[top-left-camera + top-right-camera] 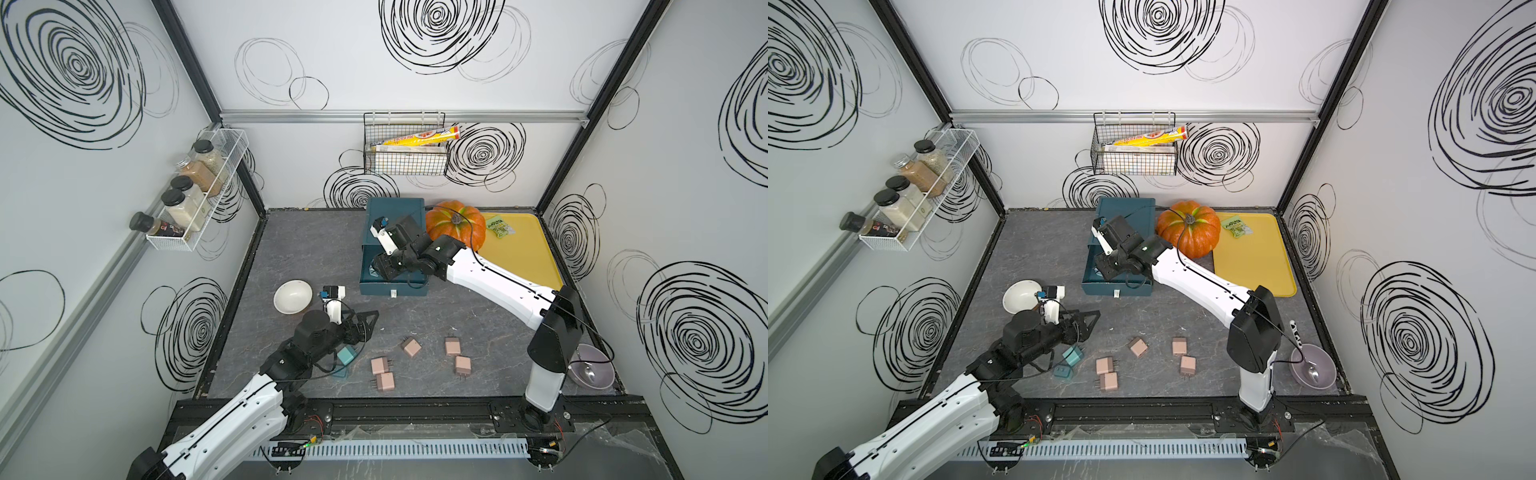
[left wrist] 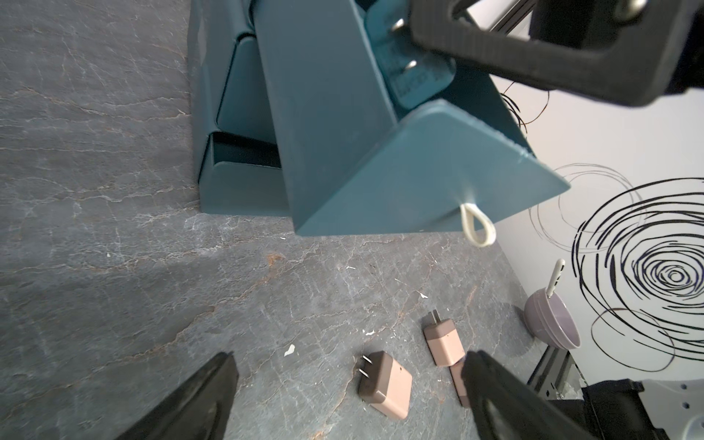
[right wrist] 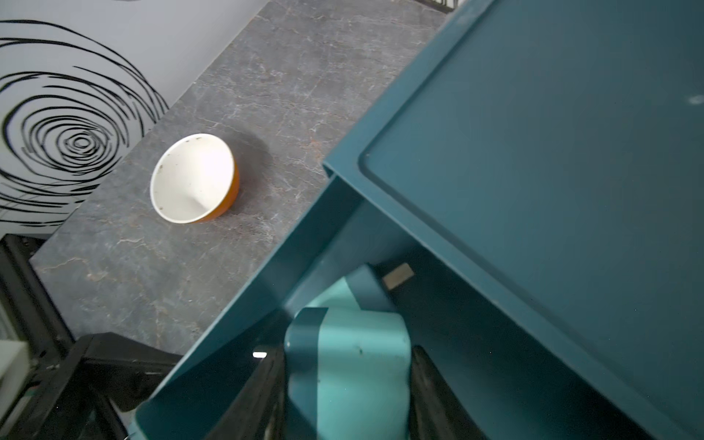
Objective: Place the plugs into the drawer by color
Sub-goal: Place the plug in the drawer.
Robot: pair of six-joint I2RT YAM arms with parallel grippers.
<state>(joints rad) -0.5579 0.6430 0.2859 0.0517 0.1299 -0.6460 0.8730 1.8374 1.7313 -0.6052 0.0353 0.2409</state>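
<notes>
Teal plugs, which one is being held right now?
The teal plug clamped in the right gripper jaws, over the pulled-out drawer. Two other teal plugs lie loose on the table.

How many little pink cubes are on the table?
5 pink plugs on the table: two together, one behind them, two nearer the purple bowl. Others may be hidden.

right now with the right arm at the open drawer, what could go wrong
1. The right fingers grip a teal plug over the pulled-out drawer; released crooked, it may land on what looks like another plug inside.
2. The open left fingers hang near two teal plugs on the table; a low sweep could scatter them.
</notes>
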